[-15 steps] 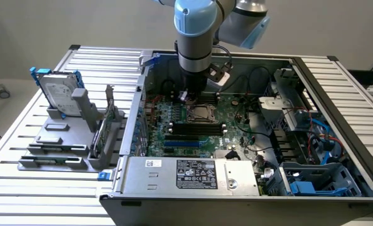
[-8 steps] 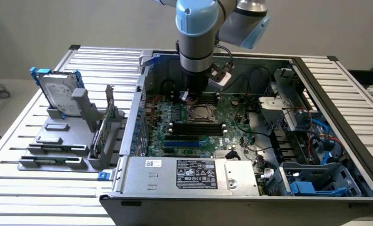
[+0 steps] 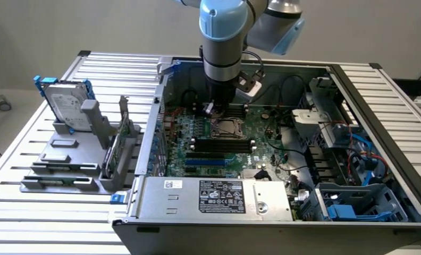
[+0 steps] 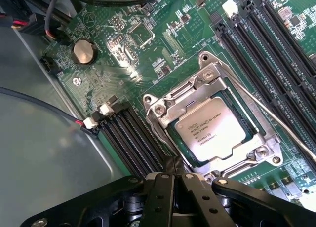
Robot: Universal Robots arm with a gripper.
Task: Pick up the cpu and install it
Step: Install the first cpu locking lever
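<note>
**Grey slatted surface, open PC case: fingers clenched over the socket, cpu seated**

Grey slatted surface (image 3: 26,212) carries an open computer case (image 3: 380,85) lying on its side. A plain pale wall stands behind.

- Fingers (image 4: 159,192): black, pressed together, grasping nothing. The tips sit close to one edge of the socket frame (image 4: 168,106); I cannot tell whether they touch it.
- cpu (image 4: 213,131): lies flat inside the socket frame with its silver top and printed lettering facing up. It is apart from the fingers and not held.
- Lever (image 4: 276,121): a thin metal rod running along one side of the socket.
- Memory slots (image 4: 133,138): long black rows flanking the socket on two sides.
- Motherboard (image 4: 168,39): green, with a round coin cell (image 4: 84,53) well away from the socket. A red-and-black wire pair (image 4: 64,113) plugs in near the slots.
- Arm (image 3: 225,32): blue and silver, reaching straight down into the case over the board's middle.
- Power supply (image 3: 218,199): a grey box with a label, along the near edge of the case in the exterior view.
- Hard drive (image 3: 63,103): silver in a blue frame, standing upright in a grey holder (image 3: 61,159) on the surface. It sits outside the case, on the exterior view's left.
</note>
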